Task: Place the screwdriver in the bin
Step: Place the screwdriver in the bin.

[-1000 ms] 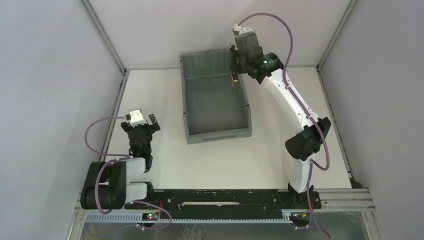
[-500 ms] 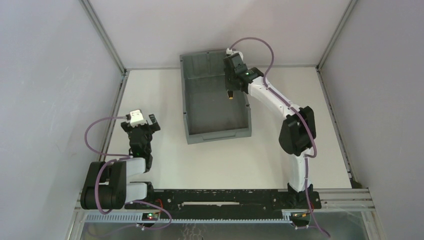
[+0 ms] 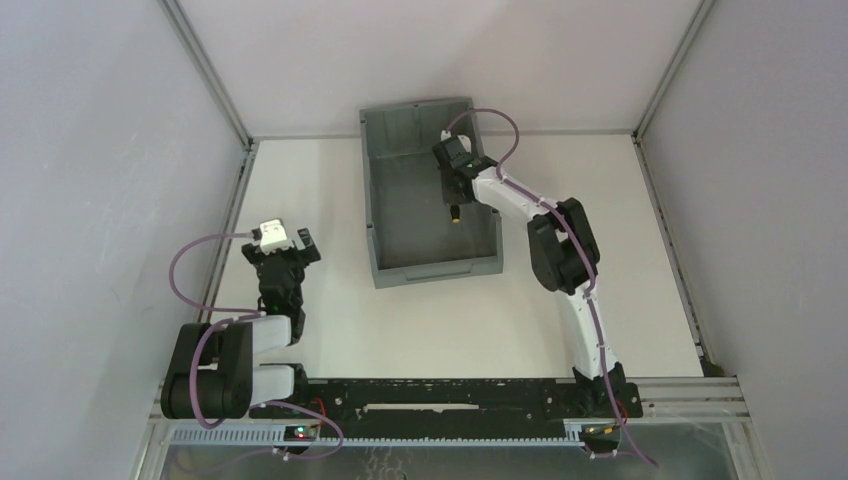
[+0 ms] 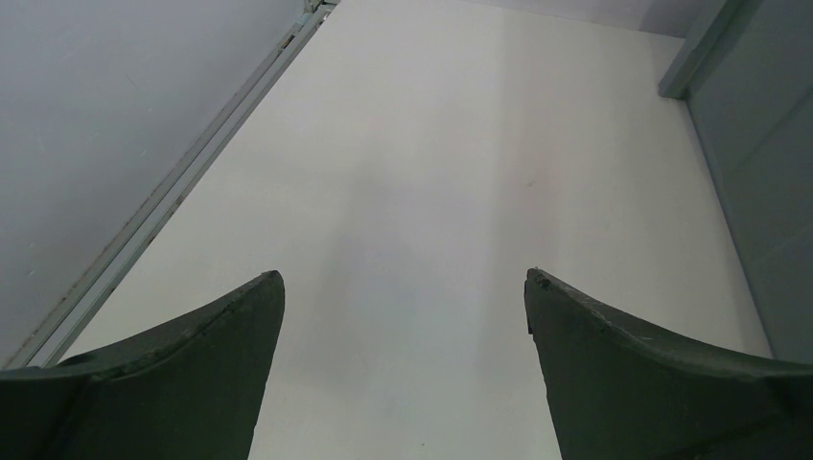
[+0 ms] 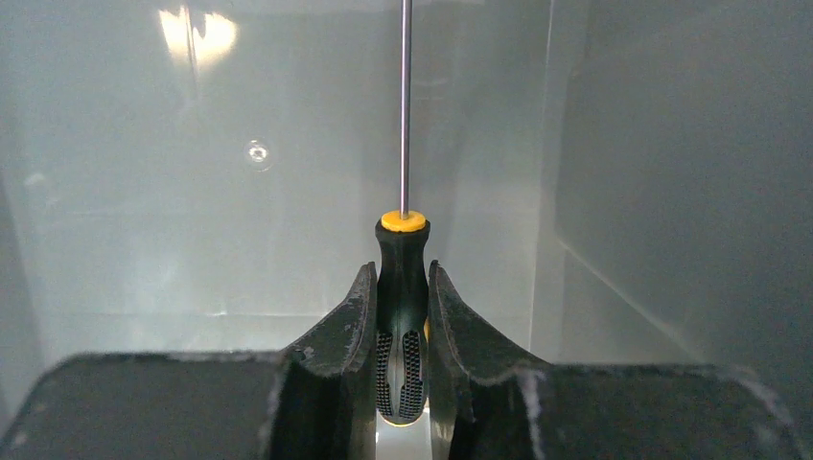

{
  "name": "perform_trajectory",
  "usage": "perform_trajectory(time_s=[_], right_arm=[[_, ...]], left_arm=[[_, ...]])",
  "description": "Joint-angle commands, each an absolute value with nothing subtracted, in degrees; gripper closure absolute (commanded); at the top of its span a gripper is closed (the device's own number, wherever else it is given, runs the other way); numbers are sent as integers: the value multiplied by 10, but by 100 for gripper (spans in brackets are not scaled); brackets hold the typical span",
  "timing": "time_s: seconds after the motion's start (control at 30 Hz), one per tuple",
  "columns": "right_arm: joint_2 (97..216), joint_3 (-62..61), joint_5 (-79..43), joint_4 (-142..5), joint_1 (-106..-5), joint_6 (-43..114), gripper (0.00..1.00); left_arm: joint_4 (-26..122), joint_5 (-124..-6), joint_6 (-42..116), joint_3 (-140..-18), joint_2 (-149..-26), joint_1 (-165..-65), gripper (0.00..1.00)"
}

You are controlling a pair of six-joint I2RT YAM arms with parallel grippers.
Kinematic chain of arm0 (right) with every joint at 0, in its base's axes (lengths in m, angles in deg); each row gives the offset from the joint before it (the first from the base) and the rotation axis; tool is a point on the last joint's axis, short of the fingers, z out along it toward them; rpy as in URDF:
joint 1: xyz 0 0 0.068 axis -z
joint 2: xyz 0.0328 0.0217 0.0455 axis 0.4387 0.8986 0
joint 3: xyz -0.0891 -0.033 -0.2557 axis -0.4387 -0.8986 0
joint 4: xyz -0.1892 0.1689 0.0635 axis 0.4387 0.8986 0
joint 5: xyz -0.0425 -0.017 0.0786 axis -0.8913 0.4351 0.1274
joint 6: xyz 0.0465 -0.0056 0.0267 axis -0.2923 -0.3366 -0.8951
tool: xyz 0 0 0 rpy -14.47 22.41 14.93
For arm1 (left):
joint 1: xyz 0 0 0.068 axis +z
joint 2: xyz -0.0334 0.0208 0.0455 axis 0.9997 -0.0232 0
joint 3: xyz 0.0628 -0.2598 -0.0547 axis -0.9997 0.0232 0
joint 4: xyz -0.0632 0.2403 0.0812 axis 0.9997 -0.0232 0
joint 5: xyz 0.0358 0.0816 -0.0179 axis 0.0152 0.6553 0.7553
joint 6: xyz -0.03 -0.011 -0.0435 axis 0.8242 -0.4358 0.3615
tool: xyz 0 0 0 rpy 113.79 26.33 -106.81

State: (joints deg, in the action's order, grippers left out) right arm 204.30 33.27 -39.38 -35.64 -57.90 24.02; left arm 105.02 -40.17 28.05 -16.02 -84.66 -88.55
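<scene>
Within the bin's (image 3: 412, 122) walls, the right claw (image 5: 403, 278) pinches the screwdriver (image 5: 403, 251) by its black handle, with the shaft pointing away at the grey interior. Left of the bin, the left claw (image 4: 403, 278) hangs spread above the desk (image 4: 422, 144).

Ahead of our right gripper (image 5: 402, 270) jaws, the bin (image 5: 671, 192) floor is lying open; its wall is rising rightward.

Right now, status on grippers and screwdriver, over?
Right gripper shut on screwdriver, inside bin. Left gripper open, empty. Nothing in the way.
</scene>
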Motion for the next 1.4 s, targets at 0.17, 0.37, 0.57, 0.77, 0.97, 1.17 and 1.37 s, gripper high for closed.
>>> perform_trajectory(time_s=[0.17,0.37,0.57,0.77,0.97,1.17,1.37], right_arm=[[2069,338,-408,-389,-588,218,68],[2067,346,-411,-383,-591,219,54],[2056,357,-423,-376,-601,224,42],[2044,369,-434,-364,-606,230,31],[2002,384,-452,-348,-618,238,9],[1949,410,-462,-330,-633,250,0],[1944,521,-450,-253,-637,281,0]], left_arm=[[1068,-395,267,-179,-842,-888,0],[1068,-395,267,-180,-842,-888,0],[1068,-395,267,-179,-842,-888,0],[1068,-394,267,-180,-841,-888,0],[1068,-395,267,-179,-842,-888,0],[1068,-395,267,-179,-842,-888,0],[1068,-395,267,-179,-842,-888,0]])
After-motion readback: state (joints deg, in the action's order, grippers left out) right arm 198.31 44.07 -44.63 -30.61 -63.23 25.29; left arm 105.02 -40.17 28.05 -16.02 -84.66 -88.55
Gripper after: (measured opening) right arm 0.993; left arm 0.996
